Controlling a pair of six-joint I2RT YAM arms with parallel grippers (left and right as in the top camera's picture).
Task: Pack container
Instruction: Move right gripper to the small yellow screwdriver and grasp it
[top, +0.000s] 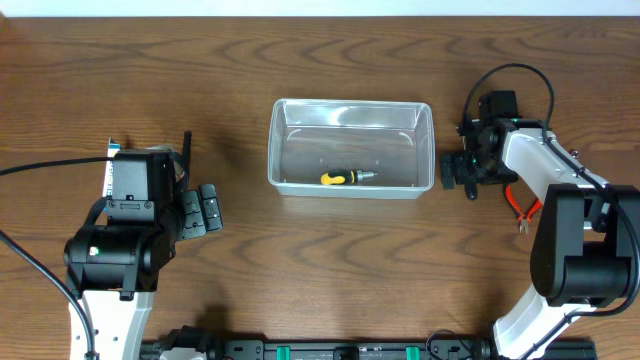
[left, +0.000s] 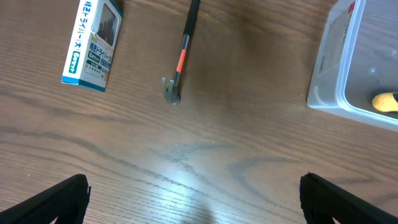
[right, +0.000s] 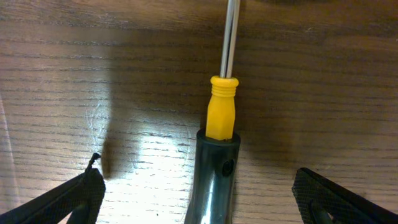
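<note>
Since it is there to be filled, the container (top: 350, 125) sits open side up on the surface (top: 320, 280), long axis left to right, with one small screwdriver (top: 345, 178) inside. Just beside its right end, the right hand (top: 452, 171) hangs released astride a second screwdriver (right: 214, 155), seemingly lined up to grasp it. The left hand (top: 200, 211) is released and empty.

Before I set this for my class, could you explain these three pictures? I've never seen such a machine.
A robot's left arm and right arm stand at a wooden table. One picture looks down from above; the other two come from a camera on each wrist. The left gripper and right gripper are open, holding nothing. The clear container holds one yellow-handled screwdriver. On the table lie a blue-and-white box, a slim black tool, red-handled pliers and a second screwdriver under the right gripper.
</note>
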